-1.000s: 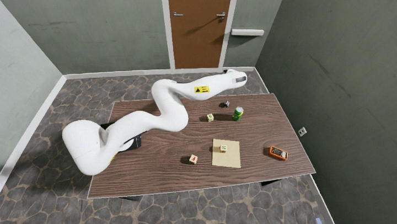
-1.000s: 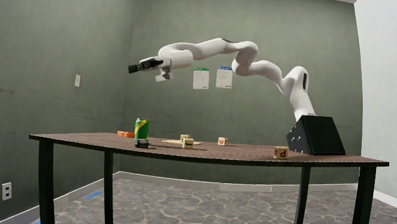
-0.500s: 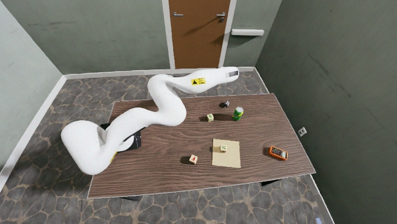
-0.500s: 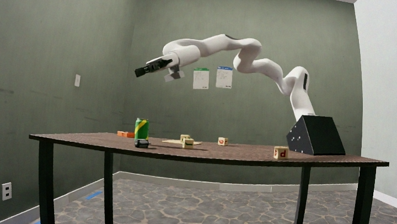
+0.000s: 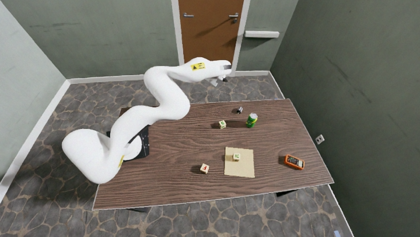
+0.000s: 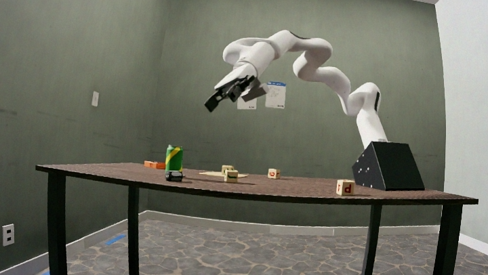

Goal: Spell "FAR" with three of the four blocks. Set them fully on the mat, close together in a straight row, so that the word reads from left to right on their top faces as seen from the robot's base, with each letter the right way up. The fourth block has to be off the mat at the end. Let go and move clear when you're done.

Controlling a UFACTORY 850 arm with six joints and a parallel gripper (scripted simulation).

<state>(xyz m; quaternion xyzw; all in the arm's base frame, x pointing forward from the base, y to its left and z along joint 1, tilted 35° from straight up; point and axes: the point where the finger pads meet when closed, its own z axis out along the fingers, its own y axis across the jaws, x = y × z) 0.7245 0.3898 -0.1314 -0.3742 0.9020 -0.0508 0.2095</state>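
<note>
A tan mat [image 5: 239, 161] lies on the wooden table; it also shows in the exterior view [image 6: 224, 174]. One block with a green letter [image 5: 236, 156] sits on the mat near its back edge [image 6: 227, 168]. A second green-lettered block [image 5: 222, 124] [image 6: 230, 175] stands off the mat beside the can. A red-lettered block [image 5: 204, 168] [image 6: 273, 173] stands left of the mat. A fourth block with red letters [image 6: 345, 187] sits near the robot's base, hidden behind the arm in the top view. My gripper [image 6: 232, 93] [image 5: 220, 79] is open and empty, high above the table's far edge.
A green can [image 5: 251, 119] and a small black object [image 5: 239, 110] stand at the far side of the table. An orange meter [image 5: 294, 161] lies right of the mat. The black robot base [image 6: 388, 166] stands at the middle of the table's left end.
</note>
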